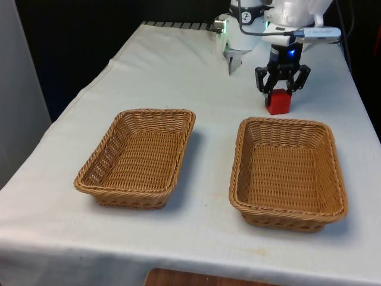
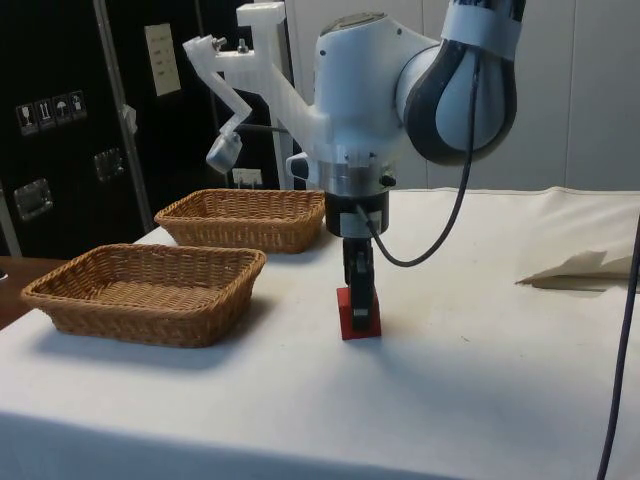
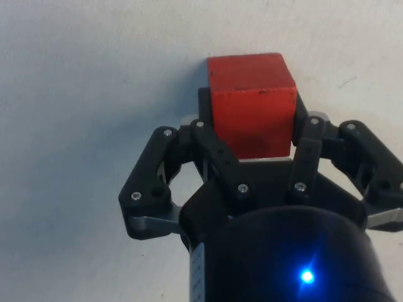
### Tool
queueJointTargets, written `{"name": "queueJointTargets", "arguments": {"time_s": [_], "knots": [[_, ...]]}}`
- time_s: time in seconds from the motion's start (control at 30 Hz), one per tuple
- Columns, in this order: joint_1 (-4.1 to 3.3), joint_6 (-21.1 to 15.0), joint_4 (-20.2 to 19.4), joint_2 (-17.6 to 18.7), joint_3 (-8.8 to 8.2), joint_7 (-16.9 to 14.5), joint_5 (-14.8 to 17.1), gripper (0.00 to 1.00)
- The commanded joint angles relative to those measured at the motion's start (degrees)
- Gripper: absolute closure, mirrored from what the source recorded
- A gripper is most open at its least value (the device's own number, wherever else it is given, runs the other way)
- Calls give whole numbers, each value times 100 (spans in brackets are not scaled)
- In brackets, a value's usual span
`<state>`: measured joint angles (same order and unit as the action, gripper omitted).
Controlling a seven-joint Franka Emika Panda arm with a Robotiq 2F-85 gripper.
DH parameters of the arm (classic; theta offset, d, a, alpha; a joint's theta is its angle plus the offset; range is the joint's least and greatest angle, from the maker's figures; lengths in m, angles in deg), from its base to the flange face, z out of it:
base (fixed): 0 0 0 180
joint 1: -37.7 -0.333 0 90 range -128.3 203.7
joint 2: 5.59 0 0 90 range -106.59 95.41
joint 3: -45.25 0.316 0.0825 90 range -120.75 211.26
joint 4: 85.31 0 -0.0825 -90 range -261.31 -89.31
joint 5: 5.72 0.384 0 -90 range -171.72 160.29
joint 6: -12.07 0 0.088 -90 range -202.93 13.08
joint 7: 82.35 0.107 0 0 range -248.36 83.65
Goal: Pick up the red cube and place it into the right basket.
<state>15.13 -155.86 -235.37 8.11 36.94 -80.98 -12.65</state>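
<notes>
The red cube [image 1: 278, 102] rests on the white cloth just behind the far rim of the right basket [image 1: 284, 122]. My gripper [image 1: 279, 91] comes straight down over it. In the wrist view the two black fingers [image 3: 208, 135] press against opposite sides of the red cube [image 3: 252, 100], so the gripper [image 3: 252, 129] is shut on it. From the side, the cube [image 2: 352, 322] still touches the table under the gripper [image 2: 360, 300]. The right basket [image 2: 150, 255] is the nearer one in the side view.
A matching wicker left basket [image 1: 156, 111] sits on the front view's left, with a gap of cloth between the two baskets; it is the farther basket [image 2: 240, 197] in the side view. A fold of cloth [image 2: 580, 268] rises near the robot's base.
</notes>
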Motion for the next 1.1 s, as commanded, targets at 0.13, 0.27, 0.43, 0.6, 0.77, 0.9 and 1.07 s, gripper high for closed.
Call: {"name": "queueJointTargets", "arguments": {"time_s": [0.13,0.27,0.43,0.6,0.77,0.9,1.07], "knots": [[0,0,0,0,0,0,0,98],[-46,178,-6,-223,-74,63,-80,98],[0,309,-6,-390,0,11,0,98],[0,796,29,-825,-34,57,-92,98],[11,1020,74,-1014,-29,63,-103,98],[11,1243,143,-1163,-23,86,-120,98],[11,1421,206,-1306,0,0,-6,98]]}}
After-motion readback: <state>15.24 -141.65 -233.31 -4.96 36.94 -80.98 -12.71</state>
